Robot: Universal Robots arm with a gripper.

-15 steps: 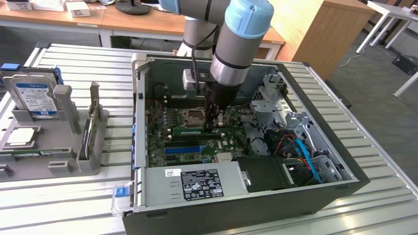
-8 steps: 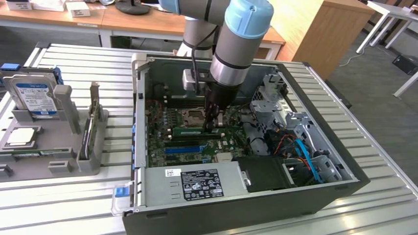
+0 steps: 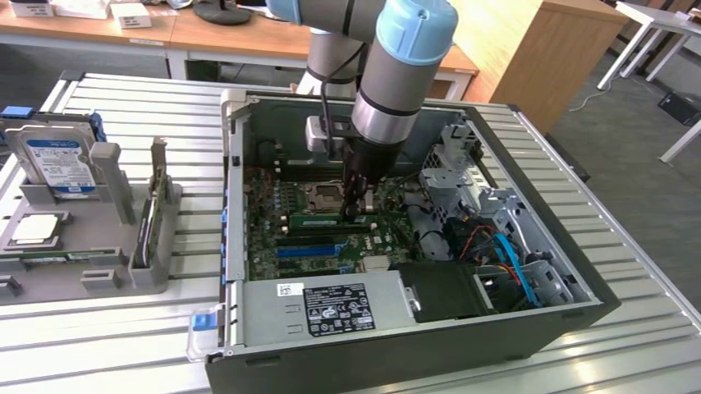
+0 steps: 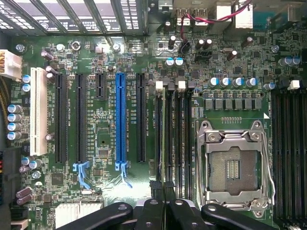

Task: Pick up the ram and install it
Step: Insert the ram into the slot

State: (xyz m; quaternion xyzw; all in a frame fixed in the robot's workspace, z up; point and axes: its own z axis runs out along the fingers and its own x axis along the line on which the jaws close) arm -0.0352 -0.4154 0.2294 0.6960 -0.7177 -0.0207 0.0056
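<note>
The ram [image 3: 323, 220] is a thin green stick standing on edge in a memory slot of the motherboard, inside the open computer case [image 3: 235, 246]. In the wrist view the ram [image 4: 164, 134] appears edge-on in a slot between the blue expansion slot [image 4: 120, 120] and the CPU socket [image 4: 235, 167]. My gripper [image 3: 359, 209] reaches straight down into the case onto the ram's end nearer the exterior view's right. The gripper [image 4: 163, 188] has its black fingers [image 4: 154, 186] closed together around the stick's top edge.
The case's power supply [image 3: 340, 308] and drive cage [image 3: 471, 189] flank the motherboard. On the exterior view's left, a grey fixture [image 3: 110, 279] holds a hard drive [image 3: 61, 164], an upright card [image 3: 153, 205] and a processor chip [image 3: 38, 230]. Cables [image 3: 504, 254] lie inside the case.
</note>
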